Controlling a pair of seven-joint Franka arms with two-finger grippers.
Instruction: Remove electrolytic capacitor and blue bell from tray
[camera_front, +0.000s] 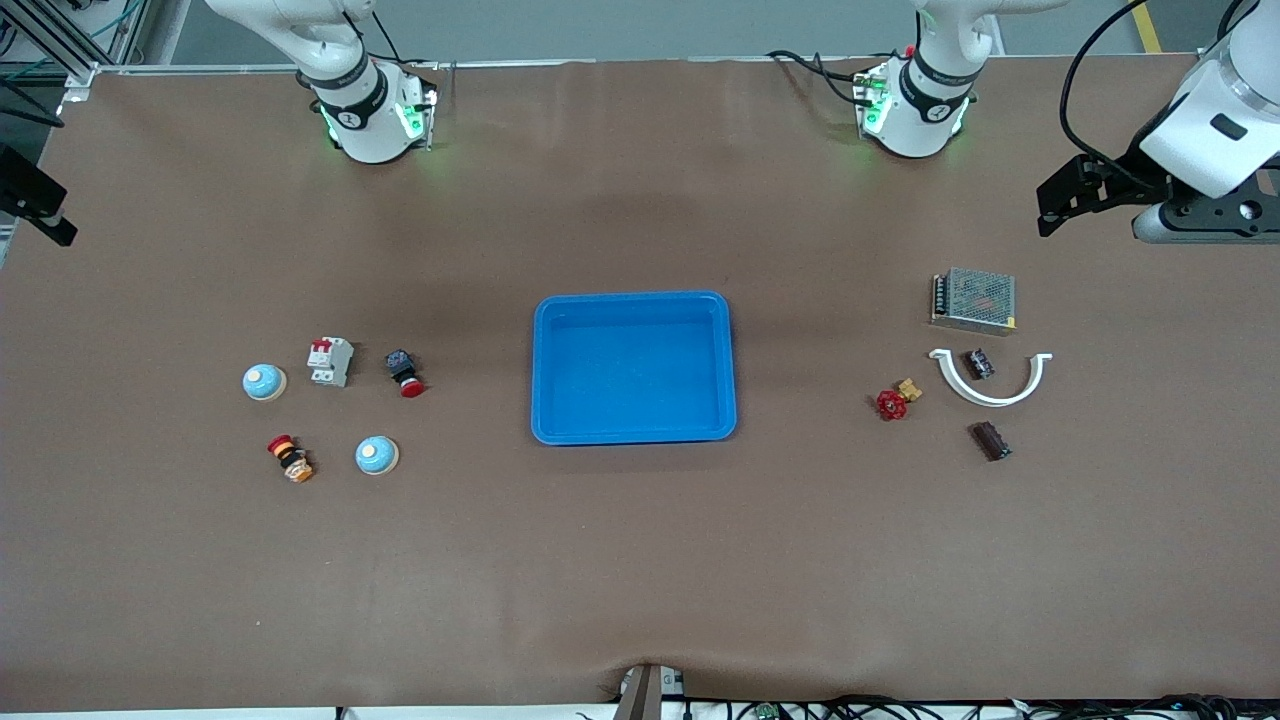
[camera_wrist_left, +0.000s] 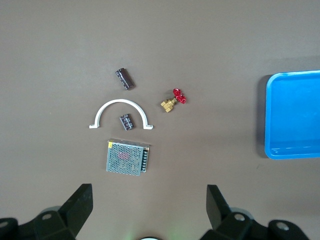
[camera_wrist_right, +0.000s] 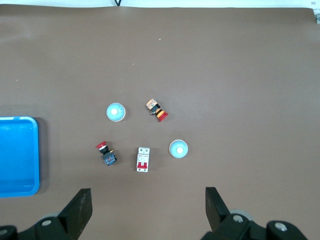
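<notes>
Two dark capacitors lie toward the left arm's end: one cylinder (camera_front: 990, 441) (camera_wrist_left: 125, 79) on bare table, a smaller one (camera_front: 979, 363) (camera_wrist_left: 127, 121) inside a white arc. Two pale blue bells sit toward the right arm's end, one (camera_front: 265, 381) (camera_wrist_right: 178, 148) farther from the front camera than the other (camera_front: 377, 455) (camera_wrist_right: 116, 112). A blue tray (camera_front: 634, 300) (camera_wrist_left: 295, 150) (camera_wrist_right: 17, 190) lies between the two groups with nothing in it. My left gripper (camera_front: 1060, 200) (camera_wrist_left: 148, 197) hangs open and holds nothing, high over the table edge beside the metal box. My right gripper (camera_front: 40, 210) (camera_wrist_right: 148, 200) hangs open over its own end.
Beside the capacitors are a mesh metal power supply (camera_front: 974, 299), the white arc (camera_front: 990, 392) and a red-handled brass valve (camera_front: 895, 400). Among the bells are a white circuit breaker (camera_front: 330, 361), a red push button (camera_front: 405, 373) and a red-and-yellow switch (camera_front: 290, 458).
</notes>
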